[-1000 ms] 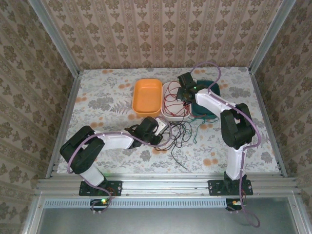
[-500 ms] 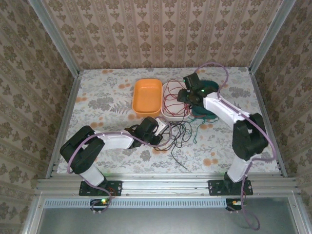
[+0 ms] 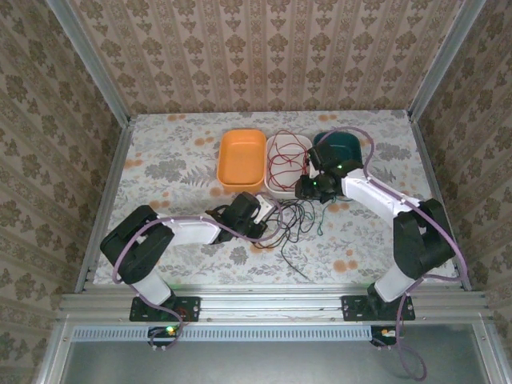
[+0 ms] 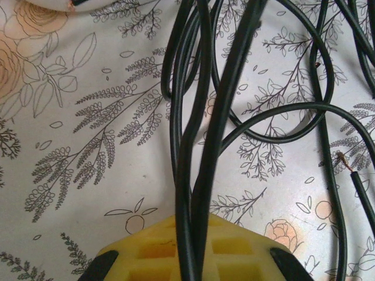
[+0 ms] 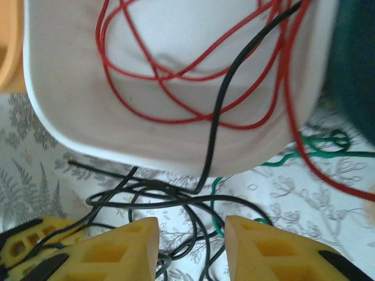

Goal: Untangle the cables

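Note:
Red cables [image 3: 288, 156] lie coiled in the white tray [image 3: 276, 190]; in the right wrist view the red cables [image 5: 176, 76] fill that tray [image 5: 88, 117], and one black strand [image 5: 218, 117] climbs over its rim. Black cables [image 3: 294, 218] sprawl in loops on the table in front of it, with a green cable [image 3: 323, 210] beside them. My left gripper [image 3: 262, 211] is shut on a bundle of black cables [image 4: 196, 175] that runs through the left gripper [image 4: 196, 252]. My right gripper [image 3: 312, 189] hangs open, its fingertips [image 5: 123, 246] low over black loops and the green cable [image 5: 304, 153].
An orange tray [image 3: 222, 164] stands left of the white one and a dark teal tray [image 3: 350, 148] right of it, partly under my right arm. A loose black end trails toward the near edge [image 3: 298, 272]. Patterned walls close in the table.
My right gripper has come away from above the white and teal trays, toward me, to above the table just in front of the white tray. The left arm has not moved.

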You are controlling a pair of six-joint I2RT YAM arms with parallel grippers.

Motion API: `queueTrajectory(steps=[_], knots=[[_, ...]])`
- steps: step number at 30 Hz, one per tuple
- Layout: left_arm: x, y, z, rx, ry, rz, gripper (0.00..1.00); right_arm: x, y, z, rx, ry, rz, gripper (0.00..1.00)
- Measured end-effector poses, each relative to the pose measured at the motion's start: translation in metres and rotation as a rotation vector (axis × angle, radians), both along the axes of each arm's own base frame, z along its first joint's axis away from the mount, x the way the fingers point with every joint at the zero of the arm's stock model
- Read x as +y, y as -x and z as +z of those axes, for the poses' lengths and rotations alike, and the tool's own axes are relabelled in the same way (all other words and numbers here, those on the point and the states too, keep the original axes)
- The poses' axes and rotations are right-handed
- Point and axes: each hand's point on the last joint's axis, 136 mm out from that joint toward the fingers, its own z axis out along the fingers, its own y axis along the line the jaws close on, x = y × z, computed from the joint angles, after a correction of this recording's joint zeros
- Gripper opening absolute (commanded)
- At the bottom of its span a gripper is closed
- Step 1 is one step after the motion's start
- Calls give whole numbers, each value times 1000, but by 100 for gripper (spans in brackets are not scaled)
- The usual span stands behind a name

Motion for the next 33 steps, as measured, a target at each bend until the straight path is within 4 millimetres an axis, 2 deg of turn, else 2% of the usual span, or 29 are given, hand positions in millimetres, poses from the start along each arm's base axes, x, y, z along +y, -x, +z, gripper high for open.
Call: queueTrajectory(steps=[4, 9, 16, 27, 29, 32, 33], knots=[[-1, 1, 0, 0, -1, -12, 0, 6, 4, -13, 43, -9, 33, 44], [0, 2, -1, 2, -7, -15, 0, 3, 9, -21, 56, 4, 41, 45], [1, 3, -2, 5, -14, -18, 0, -13, 31, -42, 110, 65, 39, 44], [1, 3, -2, 2, -15, -21, 0, -32, 36, -63, 124, 169, 21, 44], [1, 3, -2, 2, -15, -21, 0, -36, 36, -68, 129, 190, 18, 39], [1, 3, -2, 3, -16, -21, 0, -39, 36, -76, 133, 210, 22, 15], [1, 3, -2, 3, -16, -21, 0, -39, 35, -77, 133, 213, 26, 10]])
